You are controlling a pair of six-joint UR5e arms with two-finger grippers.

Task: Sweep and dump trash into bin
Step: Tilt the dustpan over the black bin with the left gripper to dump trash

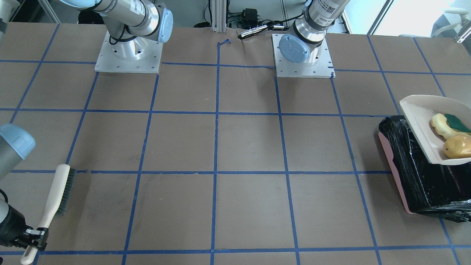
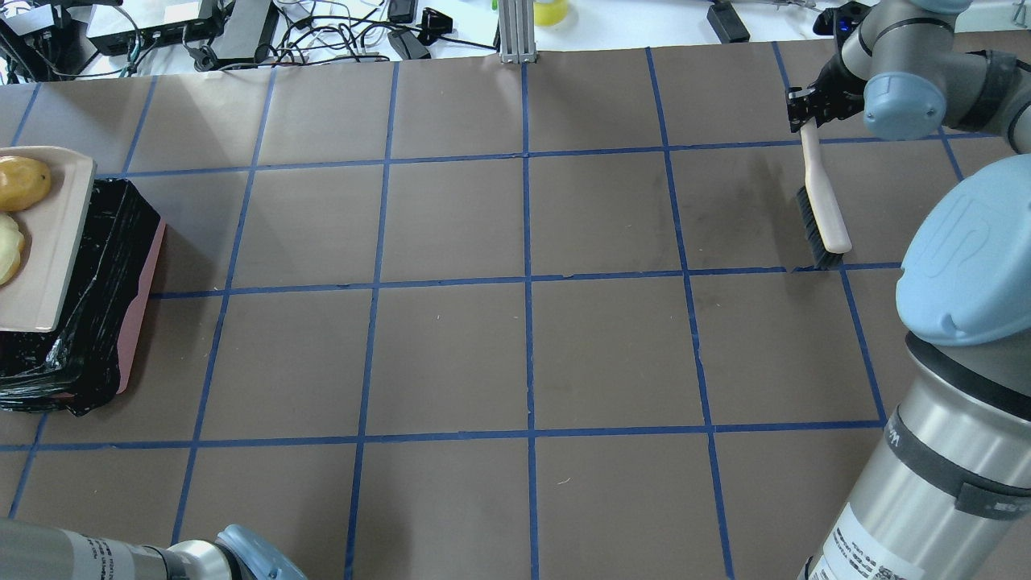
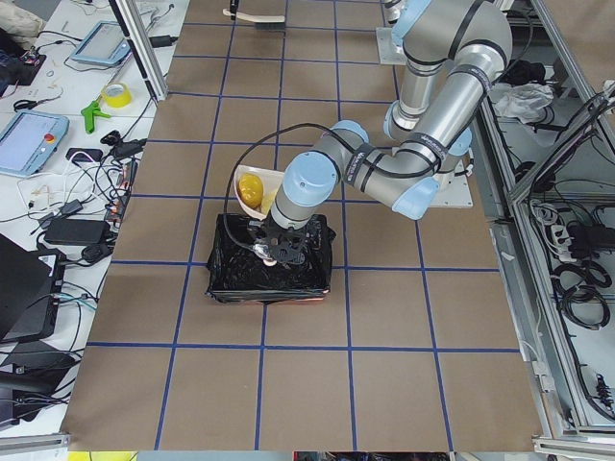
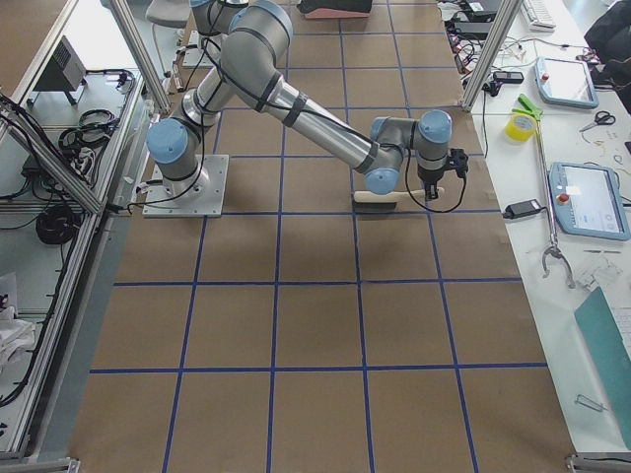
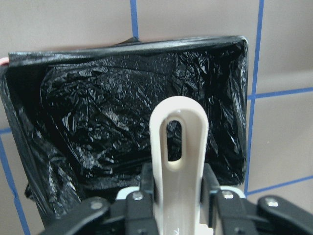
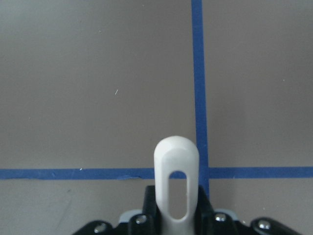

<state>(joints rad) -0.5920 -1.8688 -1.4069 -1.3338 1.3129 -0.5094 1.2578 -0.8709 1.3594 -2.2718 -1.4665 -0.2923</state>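
My left gripper (image 5: 178, 196) is shut on the handle (image 5: 178, 142) of the beige dustpan (image 1: 419, 123) and holds it over the bin (image 1: 415, 169), a pink-sided box lined with a black bag. The trash lies in the dustpan: an orange-yellow potato-shaped lump (image 1: 458, 146), and a pale yellow curved piece (image 1: 439, 127) with a green sponge block (image 1: 456, 123). In the left wrist view the bin's inside (image 5: 112, 112) shows only black bag. My right gripper (image 2: 809, 109) is shut on the handle of a brush (image 2: 823, 213) that rests on the table far from the bin.
The table is brown paper with a blue tape grid (image 2: 527, 282). The two arm bases (image 1: 128, 55) (image 1: 301, 55) stand at the robot's edge. Cables and power boxes (image 2: 242, 32) lie beyond the far edge.
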